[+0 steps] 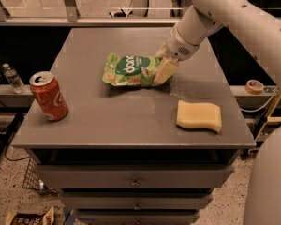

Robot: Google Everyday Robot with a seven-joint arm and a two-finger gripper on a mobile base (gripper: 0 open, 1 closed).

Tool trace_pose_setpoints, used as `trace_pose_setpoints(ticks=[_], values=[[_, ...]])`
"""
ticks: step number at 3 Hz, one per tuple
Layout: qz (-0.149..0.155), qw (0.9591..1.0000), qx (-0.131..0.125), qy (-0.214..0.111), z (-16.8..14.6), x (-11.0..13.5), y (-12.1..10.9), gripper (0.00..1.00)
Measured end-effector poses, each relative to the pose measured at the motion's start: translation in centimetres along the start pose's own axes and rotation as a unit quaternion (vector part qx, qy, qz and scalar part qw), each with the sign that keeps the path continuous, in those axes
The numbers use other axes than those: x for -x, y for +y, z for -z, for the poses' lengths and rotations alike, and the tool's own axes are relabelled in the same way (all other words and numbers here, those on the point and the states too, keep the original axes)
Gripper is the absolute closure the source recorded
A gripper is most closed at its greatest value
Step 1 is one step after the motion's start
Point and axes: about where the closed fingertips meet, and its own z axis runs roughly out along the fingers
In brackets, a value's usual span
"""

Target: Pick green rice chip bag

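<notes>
Camera view looks down on a grey table (122, 121) with 3 things on its top. The green rice chip bag (129, 70) lies flat toward the back middle of the table, its long side running left to right, the dark green oval with white lettering facing up and pictured round chips along its lower edge. The white arm (215, 13) reaches in from the upper right and slopes down to the bag's right end, where the gripper (164, 73) sits low, its cream tip touching or overlapping the bag's right edge. Whether the gripper has clamped the bag or merely rests against it cannot be told from this angle. The bag lies on the tabletop, not lifted. A red soda can (48, 96) stands upright near the table's front left edge, well apart from the bag. A yellow sponge (199, 116) lies flat near the front right, apart from both the bag and the gripper. Below the tabletop, the front shows drawers (136, 179). Off the table to the left stands 1 small water bottle (11, 77), and to the right a roll of tape (255, 86) rests on a lower ledge.
</notes>
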Motion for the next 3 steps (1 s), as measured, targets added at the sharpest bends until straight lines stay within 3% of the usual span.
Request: trace_pose_setpoints(ticks=[1, 2, 3], values=[[0.0, 0.9991, -0.041, -0.011, 2.4, 0.5, -0.1, 0.89], [0.005, 0.9939, -0.109, -0.019, 5.9, 1.3, -0.6, 1.0], [0.013, 0.9864, -0.16, -0.032, 8.9, 2.2, -1.3, 1.0]])
